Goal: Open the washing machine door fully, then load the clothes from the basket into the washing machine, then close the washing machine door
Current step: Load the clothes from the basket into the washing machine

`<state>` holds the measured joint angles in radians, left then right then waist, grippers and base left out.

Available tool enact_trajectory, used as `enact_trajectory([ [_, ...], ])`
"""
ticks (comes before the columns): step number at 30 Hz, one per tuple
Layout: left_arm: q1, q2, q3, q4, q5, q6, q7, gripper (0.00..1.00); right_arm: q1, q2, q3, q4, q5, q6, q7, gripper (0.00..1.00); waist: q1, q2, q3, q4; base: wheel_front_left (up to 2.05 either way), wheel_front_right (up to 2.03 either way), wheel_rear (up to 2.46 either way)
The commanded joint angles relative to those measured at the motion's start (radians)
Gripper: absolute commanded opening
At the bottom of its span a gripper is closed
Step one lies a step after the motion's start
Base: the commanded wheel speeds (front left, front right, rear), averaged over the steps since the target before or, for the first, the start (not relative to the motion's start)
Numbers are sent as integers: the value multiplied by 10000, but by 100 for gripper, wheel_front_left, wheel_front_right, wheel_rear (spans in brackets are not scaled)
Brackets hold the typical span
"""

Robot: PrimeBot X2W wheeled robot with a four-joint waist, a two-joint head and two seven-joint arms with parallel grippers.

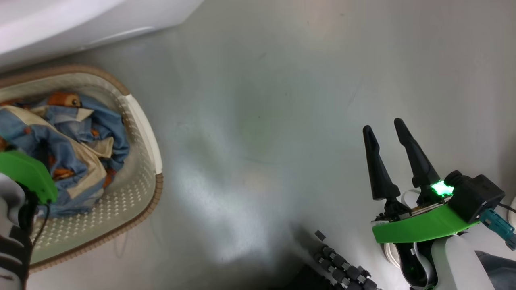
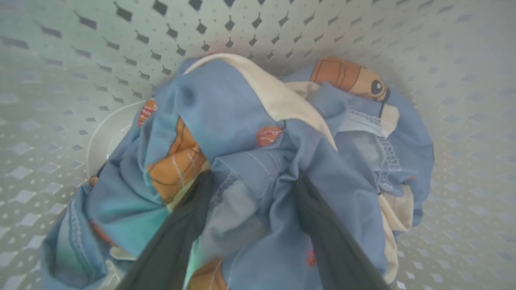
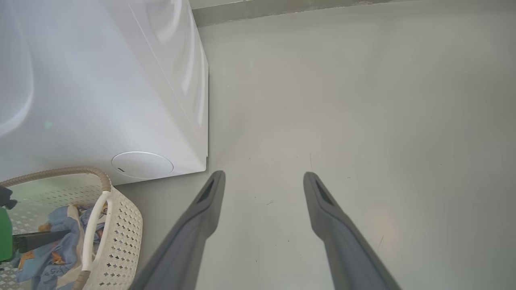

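Clothes [image 2: 225, 121] are lying as one crumpled bundle inside the basket [image 1: 121, 201], heaped toward the end nearest the washing machine [image 3: 100, 80] and leaving bare perforated bottom along the opposite rim. Basket is standing on the floor [image 1: 262, 121], just beside the foot of the machine. Left claw [image 2: 252, 179] is reaching down into the basket with its jaws standing wide apart. Both dark fingers are pressing into the bundle, and a raised ridge of blue fabric is sitting between them. Nothing is being clamped yet, so I am reading this as the approach to the first pick of the loading step. Right claw [image 1: 383, 125] is hanging over bare floor, well apart from the basket, jaws likewise spread wide and holding nothing. Handling judgement: the fabric is looking thin, soft and limp, so it is probably light and will be draping and trailing rather than keeping any shape. A pinch on a single hem would likely be lifting one layer and leaving the rest behind. The better hold is the thick gathered ridge already between the left fingers, where several folds are stacking near the middle of the bundle. Risk to watch: a loose tail may be dragging over the brown rim, and the basket is looking light enough to be shifting with it.
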<state>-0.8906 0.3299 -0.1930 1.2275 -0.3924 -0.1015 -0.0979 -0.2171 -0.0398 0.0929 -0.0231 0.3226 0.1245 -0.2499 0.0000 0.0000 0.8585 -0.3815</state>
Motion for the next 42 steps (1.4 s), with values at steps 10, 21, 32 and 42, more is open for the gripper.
enact_trajectory([
  [10, -211, 8, -230, 329, 74, -125, -111, 0, 126, -104, -45, -355, 172, 62, -118, 100, 0, 0, 440, -73, 0, 0, 0],
  [21, 586, -833, -180, 277, -565, -274, -1320, 0, 77, -104, -238, -51, -93, 62, -118, 100, 0, 0, -900, 940, 0, 0, 0],
  [32, 2689, -1493, 132, -1853, -836, -286, -1634, 0, 618, -104, -411, 394, -766, 62, -118, 100, 0, 0, -3319, 2198, 0, 0, 0],
  [42, 5818, -2311, 1086, -5096, -110, 71, -1637, 0, 1897, -104, -886, 629, -1136, 62, -118, 100, 0, 0, -5787, 3170, 0, 0, 0],
])
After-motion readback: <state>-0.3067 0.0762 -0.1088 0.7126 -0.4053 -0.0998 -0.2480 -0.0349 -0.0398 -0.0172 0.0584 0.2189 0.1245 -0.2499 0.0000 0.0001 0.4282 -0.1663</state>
